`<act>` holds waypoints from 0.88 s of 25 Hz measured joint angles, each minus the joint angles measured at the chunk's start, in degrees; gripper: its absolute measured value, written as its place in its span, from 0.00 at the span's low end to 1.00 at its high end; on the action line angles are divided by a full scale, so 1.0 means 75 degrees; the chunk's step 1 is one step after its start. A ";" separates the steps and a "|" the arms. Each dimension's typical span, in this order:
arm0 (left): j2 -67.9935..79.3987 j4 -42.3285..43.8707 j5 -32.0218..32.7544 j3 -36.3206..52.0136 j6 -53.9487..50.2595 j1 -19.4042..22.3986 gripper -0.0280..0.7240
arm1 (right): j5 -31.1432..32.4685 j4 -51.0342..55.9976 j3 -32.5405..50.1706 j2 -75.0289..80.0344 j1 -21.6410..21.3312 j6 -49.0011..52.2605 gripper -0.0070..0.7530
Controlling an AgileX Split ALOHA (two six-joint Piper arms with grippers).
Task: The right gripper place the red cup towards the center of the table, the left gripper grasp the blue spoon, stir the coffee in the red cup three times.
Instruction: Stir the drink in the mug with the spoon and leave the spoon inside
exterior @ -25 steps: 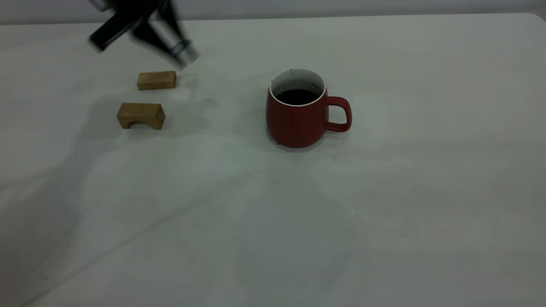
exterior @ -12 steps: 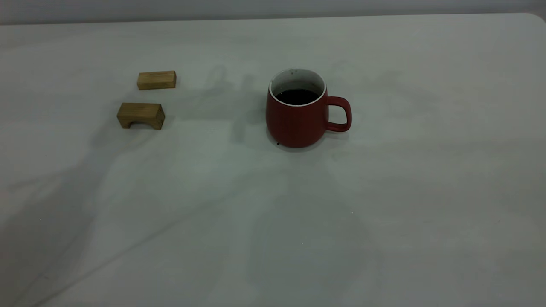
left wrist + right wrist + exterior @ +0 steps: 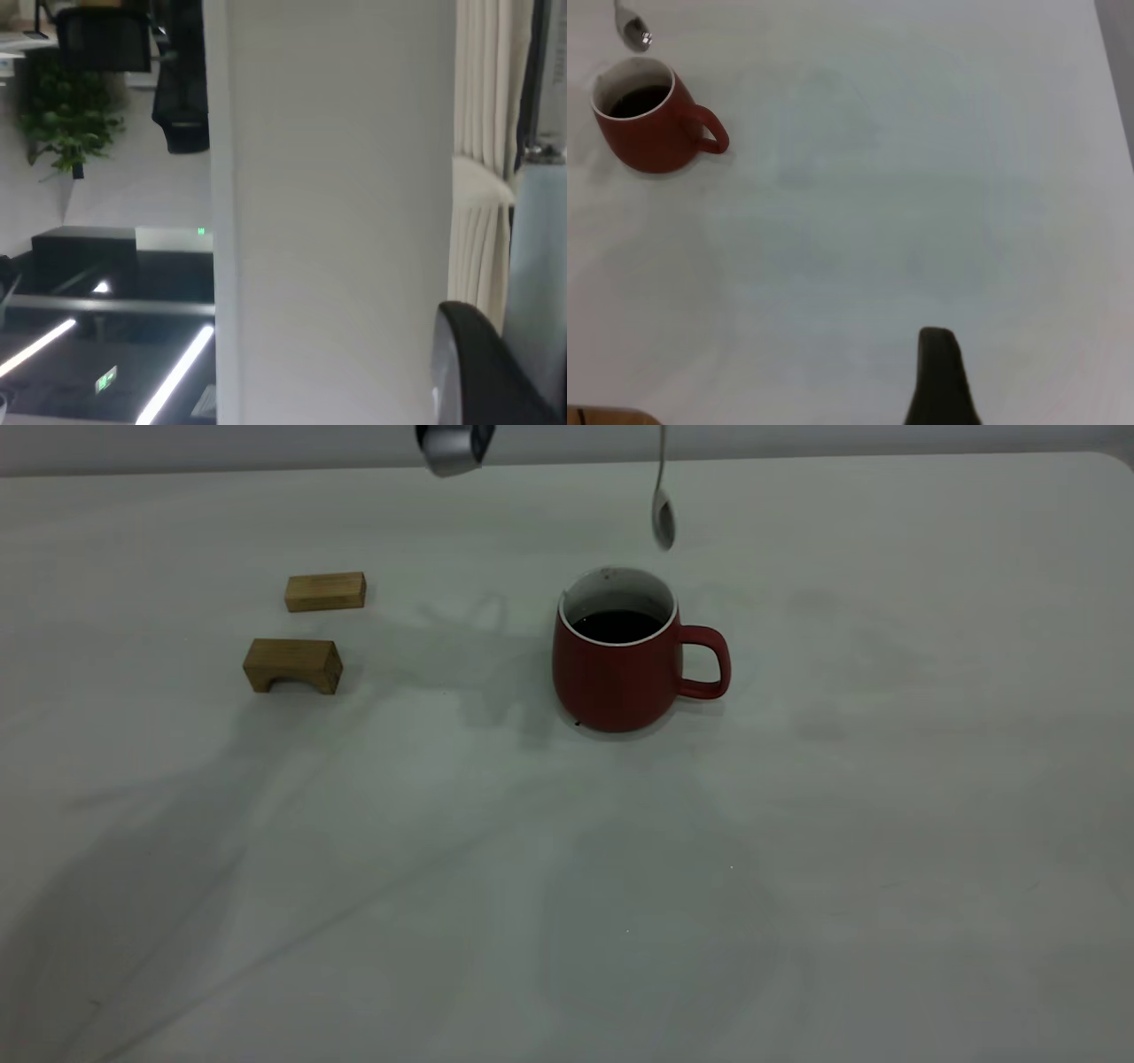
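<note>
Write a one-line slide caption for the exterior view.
A spoon hangs bowl-down above the red cup of coffee, two wooden blocks off to the side on the table.

The cup (image 3: 617, 669) looks like glazed red ceramic with a soft sheen; the spoon (image 3: 663, 514) bowl is shiny metal; two blocks (image 3: 293, 664) are bare wood; the table (image 3: 886, 824) is matt off-white.

Flat wooden block (image 3: 325, 592), lying on worktop (image 3: 797, 824). Arched wooden block (image 3: 293, 665), just in front of it, standing, apart. Potted plant (image 3: 66, 124), white pillar (image 3: 332, 212), curtain (image 3: 483, 177) in the left wrist view.
</note>
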 joint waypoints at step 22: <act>0.1518 -0.0494 -0.1587 -0.0007 0.1599 0.0000 0.24 | 0.0000 0.0000 0.0000 0.0000 0.0000 0.0000 0.78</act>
